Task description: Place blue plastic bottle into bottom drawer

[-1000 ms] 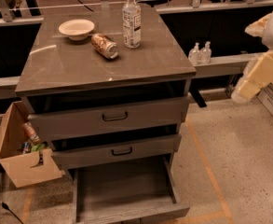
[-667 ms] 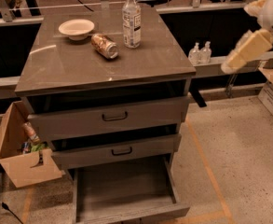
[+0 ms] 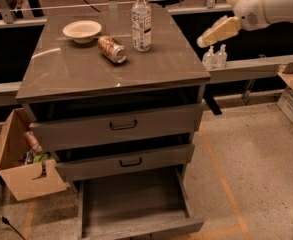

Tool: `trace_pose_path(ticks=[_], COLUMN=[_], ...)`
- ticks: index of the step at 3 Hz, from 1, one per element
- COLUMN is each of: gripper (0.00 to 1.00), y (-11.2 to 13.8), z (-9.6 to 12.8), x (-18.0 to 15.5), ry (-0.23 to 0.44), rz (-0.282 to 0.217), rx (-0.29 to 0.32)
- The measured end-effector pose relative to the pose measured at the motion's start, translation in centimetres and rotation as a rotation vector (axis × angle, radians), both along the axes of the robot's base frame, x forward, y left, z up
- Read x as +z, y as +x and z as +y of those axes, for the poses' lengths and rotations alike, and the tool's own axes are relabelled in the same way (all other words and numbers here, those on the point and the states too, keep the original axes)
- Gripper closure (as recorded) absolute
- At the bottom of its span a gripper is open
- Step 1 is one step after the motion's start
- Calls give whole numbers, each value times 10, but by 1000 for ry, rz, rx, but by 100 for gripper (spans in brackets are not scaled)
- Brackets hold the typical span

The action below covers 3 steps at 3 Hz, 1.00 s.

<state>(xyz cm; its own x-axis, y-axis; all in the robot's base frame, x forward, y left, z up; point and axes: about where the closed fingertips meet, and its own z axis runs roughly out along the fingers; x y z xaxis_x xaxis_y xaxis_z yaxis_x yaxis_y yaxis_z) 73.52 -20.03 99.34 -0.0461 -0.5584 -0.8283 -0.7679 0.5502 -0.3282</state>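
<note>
The blue plastic bottle (image 3: 141, 20) stands upright near the back of the cabinet top (image 3: 81, 71); it is clear, with a white cap and a pale label. The bottom drawer (image 3: 134, 204) is pulled out at floor level and its tray holds nothing. My gripper (image 3: 217, 32) hangs in the air off the cabinet's right side, at about the bottle's height and well to its right. It touches nothing.
A dented can (image 3: 112, 49) lies on its side left of the bottle, and a white bowl (image 3: 82, 30) sits behind it. Two small pump bottles (image 3: 214, 57) stand on a ledge at the right. An open cardboard box (image 3: 21, 159) sits on the floor at the left.
My arm has swung left toward the cabinet top. The bottle, can and bowl have not moved; the camera has stayed still.
</note>
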Motion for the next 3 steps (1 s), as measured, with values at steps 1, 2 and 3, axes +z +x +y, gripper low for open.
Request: trace_pose_path(ticks=[1, 2, 3], gripper=[0, 0, 0], y=[49, 73, 77], z=[28, 61, 61], x=[-21, -27, -24], ry=[103, 87, 92], rz=[22, 91, 121], rx=[19, 8, -25])
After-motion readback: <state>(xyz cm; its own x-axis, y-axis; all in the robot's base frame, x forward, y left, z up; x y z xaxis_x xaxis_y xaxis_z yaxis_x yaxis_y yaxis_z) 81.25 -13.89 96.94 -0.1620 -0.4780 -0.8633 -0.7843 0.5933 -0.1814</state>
